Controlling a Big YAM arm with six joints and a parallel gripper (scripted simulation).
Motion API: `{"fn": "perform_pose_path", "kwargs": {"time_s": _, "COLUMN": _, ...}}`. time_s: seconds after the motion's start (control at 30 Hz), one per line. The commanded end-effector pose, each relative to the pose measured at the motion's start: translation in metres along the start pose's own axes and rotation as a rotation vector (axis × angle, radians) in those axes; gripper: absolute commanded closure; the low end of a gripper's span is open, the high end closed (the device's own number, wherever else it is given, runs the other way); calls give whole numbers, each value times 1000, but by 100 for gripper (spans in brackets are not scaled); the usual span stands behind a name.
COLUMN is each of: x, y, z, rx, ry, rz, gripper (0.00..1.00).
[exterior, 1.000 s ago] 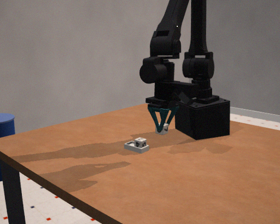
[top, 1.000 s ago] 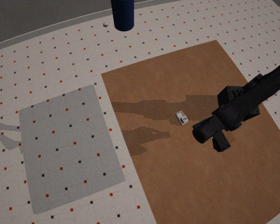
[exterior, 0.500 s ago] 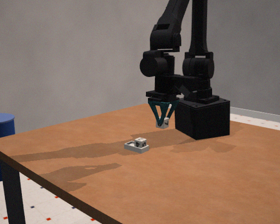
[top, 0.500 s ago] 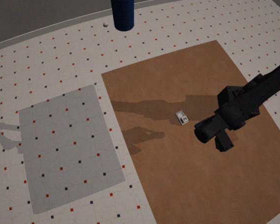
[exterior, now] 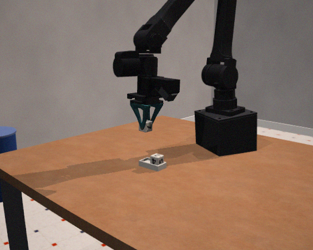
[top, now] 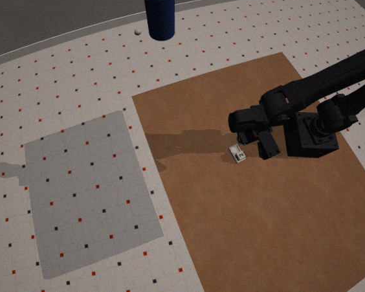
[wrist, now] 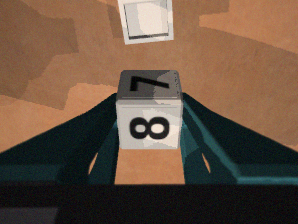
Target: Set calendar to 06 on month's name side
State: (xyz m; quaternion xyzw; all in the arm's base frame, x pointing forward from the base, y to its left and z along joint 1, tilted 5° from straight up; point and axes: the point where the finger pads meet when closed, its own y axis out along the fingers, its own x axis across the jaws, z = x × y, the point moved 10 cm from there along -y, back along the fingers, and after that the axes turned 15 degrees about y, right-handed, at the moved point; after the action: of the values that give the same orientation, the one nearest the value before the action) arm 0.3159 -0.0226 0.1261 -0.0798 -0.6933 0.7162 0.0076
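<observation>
While the gripper (exterior: 145, 125) hangs well above the table (exterior: 184, 205), its teal fingers pinch a white cube (wrist: 148, 114) between them; the wrist view shows an 8 on the cube's near face and a 7 on the face beyond it. In the exterior view the held cube (exterior: 145, 126) is high off the wood, with open air all round it.

Below, the tray (exterior: 145, 163) lies flat on the table, with the second cube (exterior: 157, 158) standing in its right-hand compartment as that view sees it; the other compartment shows bare floor. From the top view the tray (top: 233, 149) lies at about 7 o'clock of the wrist housing and at 9 o'clock of the arm's black base (top: 325, 149), near but apart from both. Wide brown surface lies open toward 6 o'clock and 9 o'clock of the tray, up to the table's edges.

In the top view the gripper and held cube are hidden under the arm (top: 312, 93). The wrist view cuts off the tray (wrist: 147, 34) at the upper edge, so the digit there is only partly seen. The second cube's top digit reads perhaps 2 from above; its side faces seem to show 4 and 5. The month's name cannot be made out in any view.
</observation>
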Motion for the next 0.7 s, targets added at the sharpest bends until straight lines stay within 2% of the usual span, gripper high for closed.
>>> {"fn": "perform_pose_path", "kwargs": {"time_s": 0.0, "x": -12, "y": -10, "z": -11, "rx": -20, "ry": -119, "rz": 11, "gripper": 74}}
{"fn": "perform_pose_path", "kwargs": {"time_s": 0.03, "x": -6, "y": -5, "z": -11, "rx": -20, "ry": -119, "rz": -4, "gripper": 74}}
{"fn": "perform_pose_path", "kwargs": {"time_s": 0.33, "x": -5, "y": -4, "z": -8, "rx": -17, "ry": -112, "rz": -7, "gripper": 74}}
{"fn": "perform_pose_path", "kwargs": {"time_s": 0.67, "x": 0, "y": 17, "z": -7, "rx": -16, "ry": -107, "rz": -7, "gripper": 74}}
